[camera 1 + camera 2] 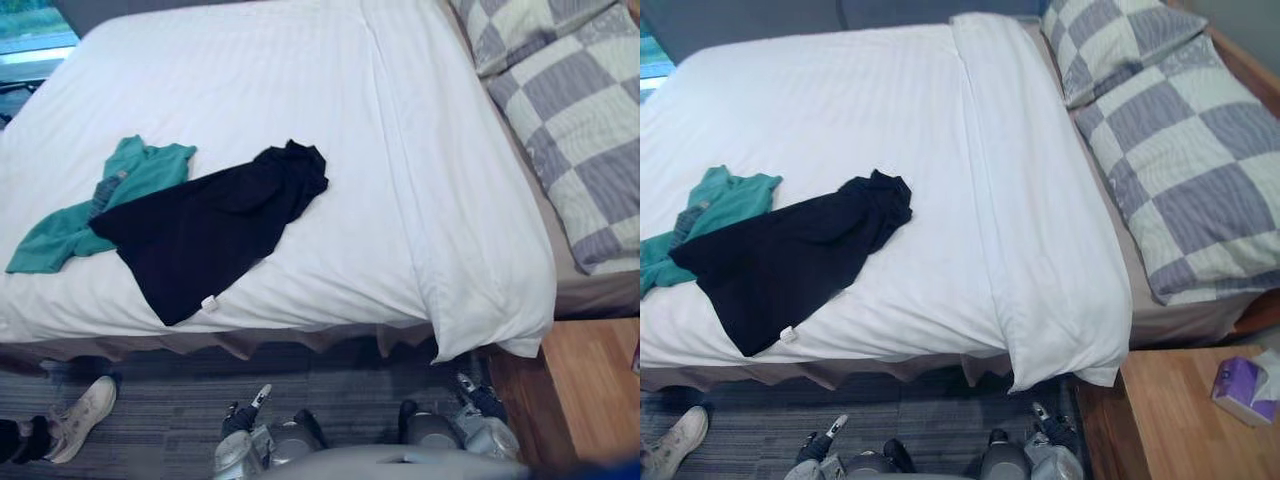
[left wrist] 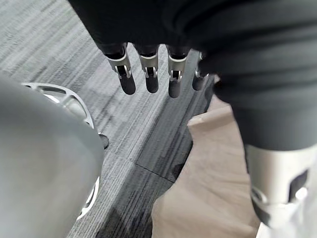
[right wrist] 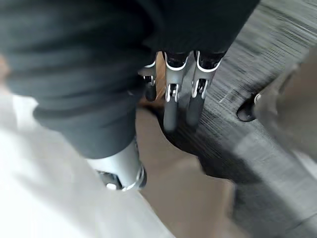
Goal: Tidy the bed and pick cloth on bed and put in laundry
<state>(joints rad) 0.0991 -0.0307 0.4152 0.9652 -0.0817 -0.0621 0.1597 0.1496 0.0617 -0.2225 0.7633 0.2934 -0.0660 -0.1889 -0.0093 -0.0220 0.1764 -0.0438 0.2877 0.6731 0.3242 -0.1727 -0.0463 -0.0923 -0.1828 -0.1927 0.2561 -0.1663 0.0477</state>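
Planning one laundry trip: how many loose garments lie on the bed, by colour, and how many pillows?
Black garment: 1
Green garment: 1
Checked pillows: 2
Total: 4

duvet [image 1: 300,110] is smooth cloth with faint stripes, black garment [image 1: 205,240] looks matt, teal top [image 1: 135,175] soft cloth, nightstand [image 1: 1165,420] smooth wood, carpet [image 2: 59,54] rough and ribbed

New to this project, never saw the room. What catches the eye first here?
A black garment sprawls across the white duvet near the bed's front edge, overlapping a teal garment on its left. Two checked pillows lie at the bed's right end. Below, the left hand and right hand hang open over grey carpet.
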